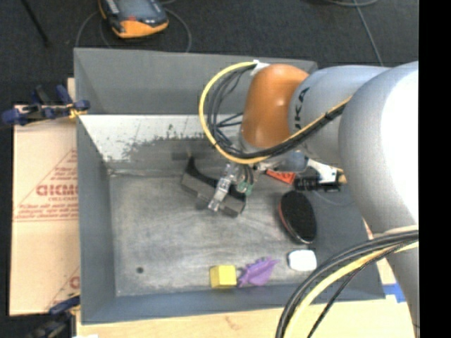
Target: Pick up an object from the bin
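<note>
My gripper [227, 194] hangs low over the middle of the bin, under the orange wrist cover. A dark grey, angular object [194, 180] lies on the floor right at its left side, with one end running under the gripper. I cannot tell whether they touch. A black oval brush-like thing [297, 215] lies to the gripper's right.
An orange-red tool [282, 177] and a black and white piece [318, 182] lie by the right wall under the arm. Along the front wall sit a yellow block [223, 276], a purple toy [257, 272] and a white lump [303, 260]. The arm covers the bin's right side.
</note>
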Motion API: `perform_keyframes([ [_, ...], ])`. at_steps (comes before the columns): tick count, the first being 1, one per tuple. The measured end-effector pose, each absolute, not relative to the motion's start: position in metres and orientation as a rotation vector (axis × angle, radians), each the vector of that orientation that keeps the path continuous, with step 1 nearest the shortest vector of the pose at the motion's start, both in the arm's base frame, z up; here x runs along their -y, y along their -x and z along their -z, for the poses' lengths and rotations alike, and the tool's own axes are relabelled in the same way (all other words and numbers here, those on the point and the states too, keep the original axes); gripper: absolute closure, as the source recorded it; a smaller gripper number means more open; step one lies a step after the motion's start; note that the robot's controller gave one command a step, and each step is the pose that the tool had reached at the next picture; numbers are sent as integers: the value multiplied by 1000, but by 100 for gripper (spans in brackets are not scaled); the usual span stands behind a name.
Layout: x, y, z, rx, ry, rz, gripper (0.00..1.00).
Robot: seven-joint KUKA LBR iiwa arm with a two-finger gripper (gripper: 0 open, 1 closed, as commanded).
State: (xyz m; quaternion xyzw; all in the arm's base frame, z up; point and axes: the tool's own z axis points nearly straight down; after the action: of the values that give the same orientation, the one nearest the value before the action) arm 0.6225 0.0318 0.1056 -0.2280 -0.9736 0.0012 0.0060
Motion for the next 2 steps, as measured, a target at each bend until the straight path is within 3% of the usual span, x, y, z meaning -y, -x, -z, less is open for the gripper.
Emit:
perform_keyframes([
  [2,-30,-624,-146,3056,717,-2,100],
])
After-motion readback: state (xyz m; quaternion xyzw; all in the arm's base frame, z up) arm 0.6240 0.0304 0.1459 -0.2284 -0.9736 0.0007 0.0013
